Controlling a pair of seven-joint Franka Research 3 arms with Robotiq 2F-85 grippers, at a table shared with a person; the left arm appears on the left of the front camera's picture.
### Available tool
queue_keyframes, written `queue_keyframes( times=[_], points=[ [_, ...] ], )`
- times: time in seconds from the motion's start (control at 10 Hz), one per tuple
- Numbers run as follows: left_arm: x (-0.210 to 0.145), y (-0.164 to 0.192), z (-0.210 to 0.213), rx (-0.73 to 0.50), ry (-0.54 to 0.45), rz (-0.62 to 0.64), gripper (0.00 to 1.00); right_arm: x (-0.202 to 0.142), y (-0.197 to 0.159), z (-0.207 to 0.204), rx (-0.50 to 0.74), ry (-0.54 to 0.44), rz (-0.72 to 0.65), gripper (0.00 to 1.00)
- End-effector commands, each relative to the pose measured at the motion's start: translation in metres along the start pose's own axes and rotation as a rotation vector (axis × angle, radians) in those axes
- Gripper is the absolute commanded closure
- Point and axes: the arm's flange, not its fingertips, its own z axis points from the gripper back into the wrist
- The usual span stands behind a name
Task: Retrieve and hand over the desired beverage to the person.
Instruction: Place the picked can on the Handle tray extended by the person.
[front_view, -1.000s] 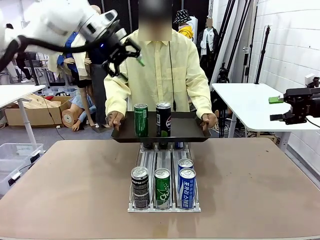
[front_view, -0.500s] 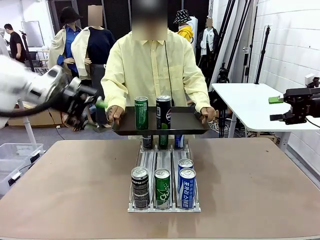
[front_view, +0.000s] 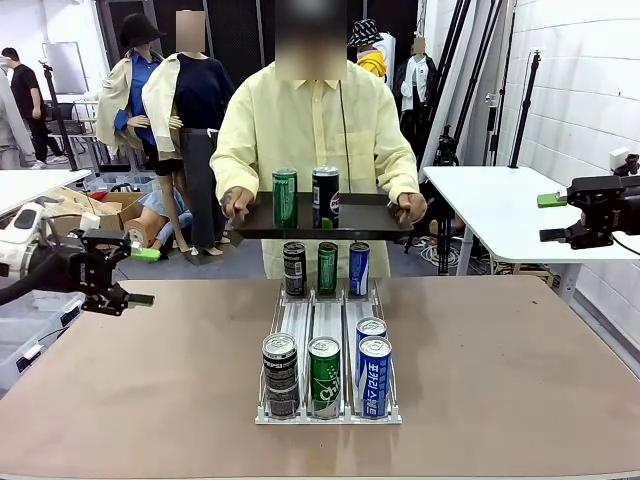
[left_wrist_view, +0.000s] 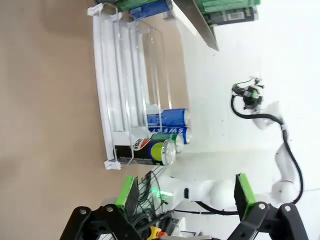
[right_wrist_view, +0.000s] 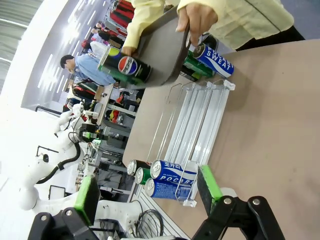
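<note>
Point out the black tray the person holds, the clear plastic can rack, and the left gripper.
Black tray (front_view: 362, 222): front view, bare right surface.
Clear plastic can rack (front_view: 298, 322): front view, empty left lane.
Left gripper (front_view: 143, 276): front view, between fingertips.

Person (front_view: 312, 120) stands behind table's (front_view: 150, 380) far edge, holding tray (front_view: 370, 218) above it by both ends. Two cans (front_view: 305, 197) upright side by side on tray. Can rack (front_view: 328, 345) at table centre, below tray: three cans at far end, four at near end. Left gripper (front_view: 130, 276) at table's left edge, rack well beyond its fingertips; right gripper (front_view: 550, 217) off table's right side, fingertips toward tray.
</note>
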Motion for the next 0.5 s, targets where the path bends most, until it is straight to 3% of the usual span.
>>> queue_keyframes(
  times=[0.0, 0.2, 0.4],
  points=[
    [0.022, 0.000, 0.005, -0.080, -0.017, -0.035, 0.00, 0.001, 0.001, 0.000, 0.010, 0.001, -0.003, 0.00],
    [0.024, 0.005, 0.018, -0.117, -0.022, -0.053, 0.00, 0.001, 0.001, 0.000, 0.010, 0.001, -0.003, 0.00],
    [0.019, -0.001, 0.009, -0.055, -0.014, -0.003, 0.00, 0.001, 0.001, 0.000, 0.010, 0.001, -0.003, 0.00]
  ],
)
